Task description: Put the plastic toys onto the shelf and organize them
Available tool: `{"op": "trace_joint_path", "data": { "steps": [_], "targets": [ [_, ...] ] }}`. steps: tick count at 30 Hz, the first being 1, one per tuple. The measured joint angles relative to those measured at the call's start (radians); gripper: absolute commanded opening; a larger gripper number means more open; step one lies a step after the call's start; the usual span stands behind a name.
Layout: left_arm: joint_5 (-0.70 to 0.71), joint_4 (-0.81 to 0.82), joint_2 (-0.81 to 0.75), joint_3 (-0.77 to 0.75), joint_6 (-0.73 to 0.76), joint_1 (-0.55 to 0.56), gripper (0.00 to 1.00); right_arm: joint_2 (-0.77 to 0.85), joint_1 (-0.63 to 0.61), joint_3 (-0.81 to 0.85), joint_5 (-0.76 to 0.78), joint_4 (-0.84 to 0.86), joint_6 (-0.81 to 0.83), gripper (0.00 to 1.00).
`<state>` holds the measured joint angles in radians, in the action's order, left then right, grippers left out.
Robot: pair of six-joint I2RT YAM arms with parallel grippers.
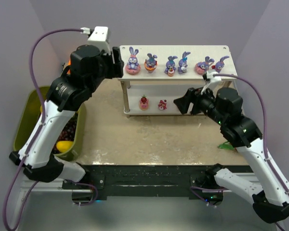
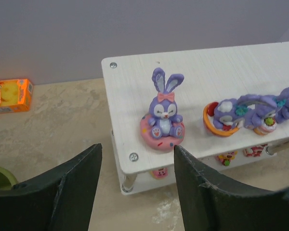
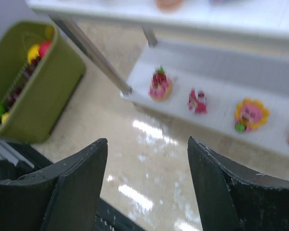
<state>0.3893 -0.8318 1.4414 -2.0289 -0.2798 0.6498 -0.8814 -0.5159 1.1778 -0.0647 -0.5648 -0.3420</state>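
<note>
The white shelf (image 1: pixel 192 50) carries several purple-blue bunny toys in a row on its top board. The leftmost bunny (image 1: pixel 132 61) sits upright on a pink donut base (image 2: pixel 162 136). My left gripper (image 1: pixel 116 62) hangs open and empty at the shelf's left end, a little short of that bunny (image 2: pixel 164 108); its fingertips (image 2: pixel 97 150) straddle the corner. On the lower board (image 3: pixel 221 79) stand small cake-like figures: a red-topped one (image 3: pixel 160 85), a pink one (image 3: pixel 197 101) and a yellow one (image 3: pixel 250 114). My right gripper (image 1: pixel 181 104) is open and empty in front of that board.
An olive-green bin (image 1: pixel 25 120) with fruit sits left of the table, also in the right wrist view (image 3: pixel 43 91). An orange box (image 2: pixel 9 95) lies to the left of the shelf. A green leafy piece (image 1: pixel 226 145) pokes out beside the right arm.
</note>
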Motion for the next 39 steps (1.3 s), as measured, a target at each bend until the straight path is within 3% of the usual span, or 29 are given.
{"op": "trace_joint_path", "data": {
  "steps": [8, 17, 28, 39],
  "targets": [
    [-0.023, 0.072, -0.406, 0.523, -0.056, -0.002, 0.67, -0.22, 0.0, 0.395, 0.102, -0.005, 0.102, 0.66],
    [-0.029, 0.084, -0.661, 0.869, -0.12, -0.002, 0.68, -0.393, 0.003, 0.477, 0.2, -0.008, 0.172, 0.58],
    [-0.029, 0.082, -0.706, 0.98, -0.148, -0.002, 0.68, -0.42, 0.022, 0.492, 0.291, -0.007, 0.217, 0.56],
    [-0.029, 0.083, -0.691, 0.996, -0.149, -0.002, 0.68, -0.434, 0.092, 0.483, 0.242, 0.043, 0.287, 0.61]
  ]
}}
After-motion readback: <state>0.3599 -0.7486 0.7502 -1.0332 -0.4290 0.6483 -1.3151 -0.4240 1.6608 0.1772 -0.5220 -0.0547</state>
